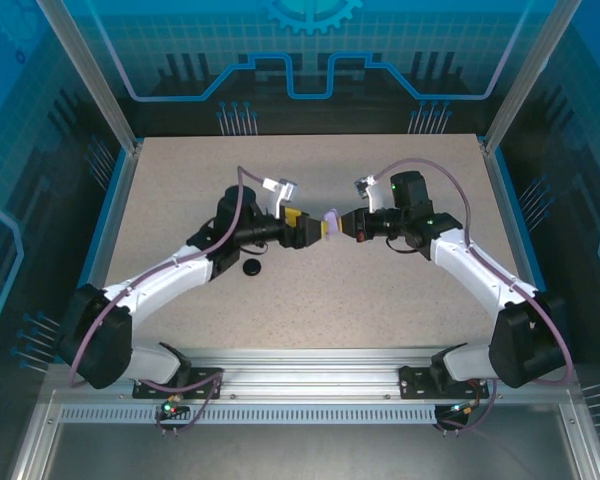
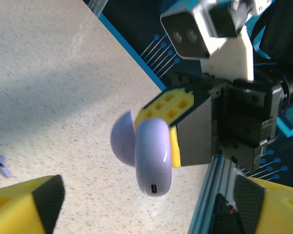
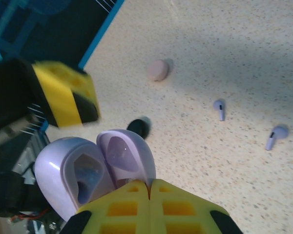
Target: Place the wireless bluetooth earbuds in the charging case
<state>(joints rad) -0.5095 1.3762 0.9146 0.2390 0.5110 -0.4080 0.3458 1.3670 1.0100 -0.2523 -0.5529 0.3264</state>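
One lavender charging case (image 1: 332,218), seen from above, hangs over the middle of the table (image 1: 180,180) between the left gripper (image 1: 308,230) and the right gripper (image 1: 342,222). One round black item (image 1: 251,267) lies near the left arm.

From the left wrist, the glossy case gapes open, pinched in the right gripper's closed yellow pads. The left fingers (image 2: 24,202) stand wide apart and hold nothing. One lavender earbud (image 2: 0,165) lies on the table.

From the right wrist, two stemmed lavender earbuds (image 3: 219,108) (image 3: 276,136) lie apart on the table, with one pale pink round item (image 3: 157,70) farther off.
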